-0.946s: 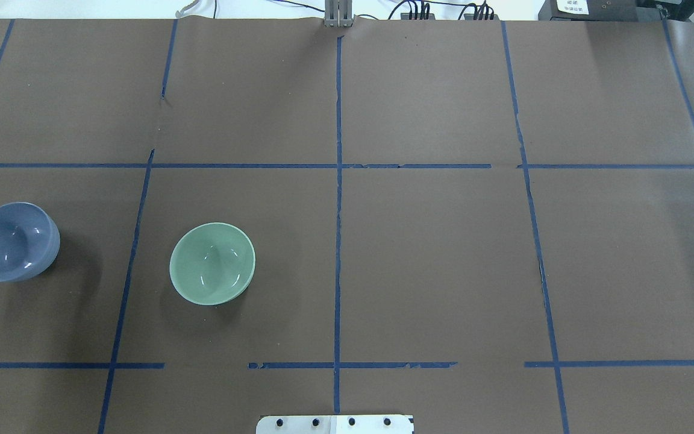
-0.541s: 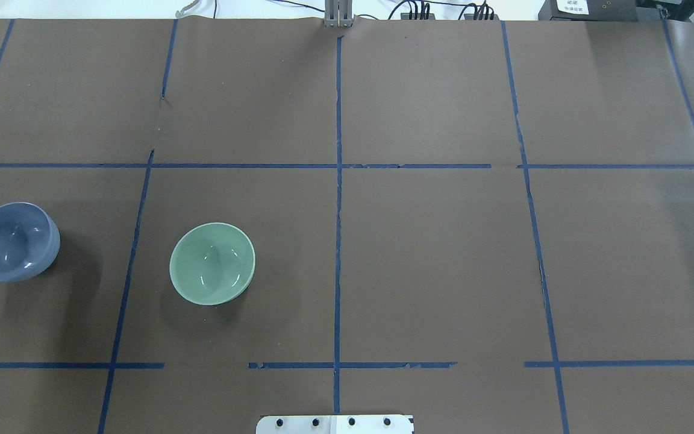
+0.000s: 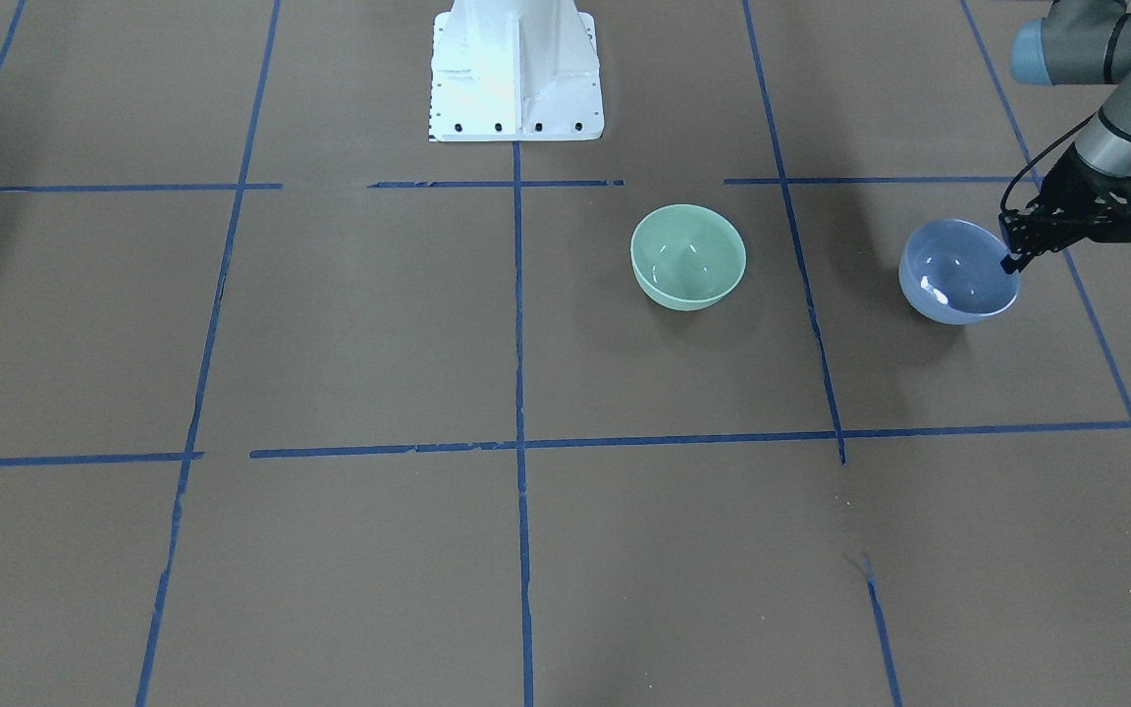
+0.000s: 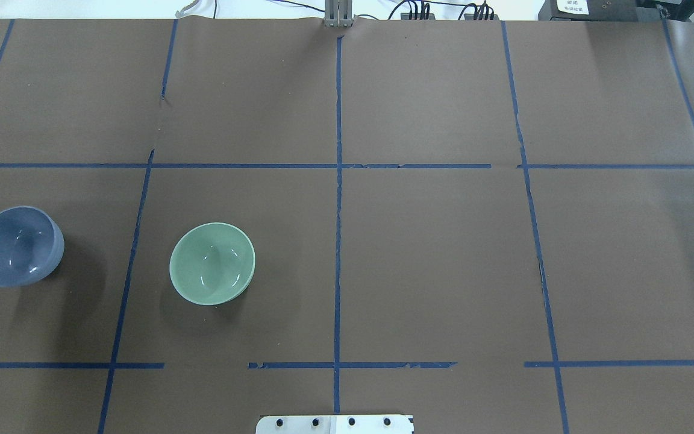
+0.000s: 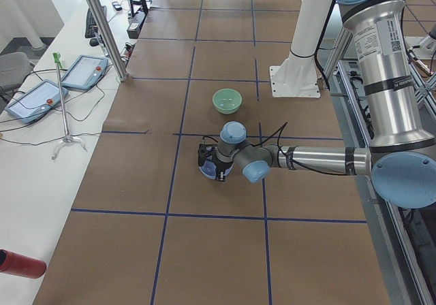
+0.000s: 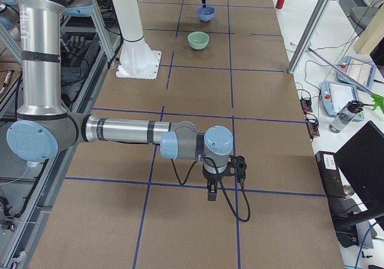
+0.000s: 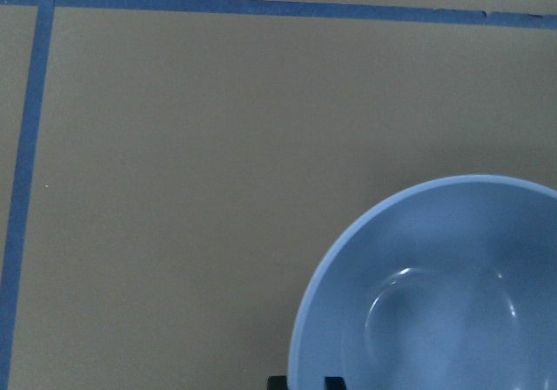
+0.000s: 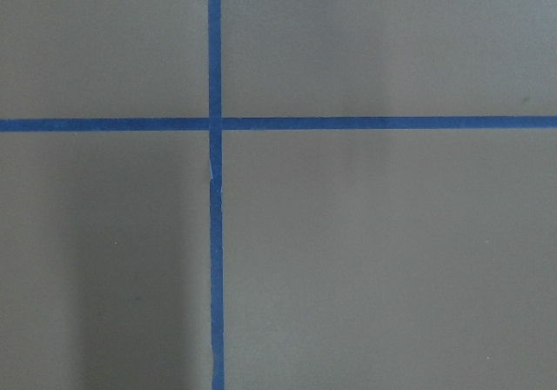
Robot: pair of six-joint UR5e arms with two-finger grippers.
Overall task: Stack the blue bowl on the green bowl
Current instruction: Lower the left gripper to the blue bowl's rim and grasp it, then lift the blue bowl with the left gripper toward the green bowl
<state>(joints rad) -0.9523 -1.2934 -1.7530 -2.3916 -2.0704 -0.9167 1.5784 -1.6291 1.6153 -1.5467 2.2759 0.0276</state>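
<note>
1. The blue bowl (image 4: 18, 246) is mouth up at the far end of the surface (image 4: 431, 259) on the robot's left.
2. The green bowl (image 4: 212, 264) stands mouth up nearer the middle. It is near the blue bowl but not touching it, and a tape line (image 4: 130, 265) runs between them.
3. The left tool (image 3: 1010, 257) is at the blue bowl's rim, on the side facing away from the green bowl. The arm reaches in from the robot's long side of the surface.
4. In the left wrist view, two dark fingertips (image 7: 278, 382) show at the bottom edge. One is outside the bowl's wall and one inside, so the left tool is pinching the rim.
5. From the front the blue bowl looks slightly tipped. I cannot tell whether its base rests on the surface or is just clear of it.
6. Nothing touches the green bowl.
7. The right tool (image 6: 211, 196) points down over the opposite end of the surface, well apart from both bowls. Its wrist camera shows only a tape crossing (image 8: 214, 124).
8. The right tool shows only in the side view, so I cannot tell whether its fingers are spread or pressed together.
</note>
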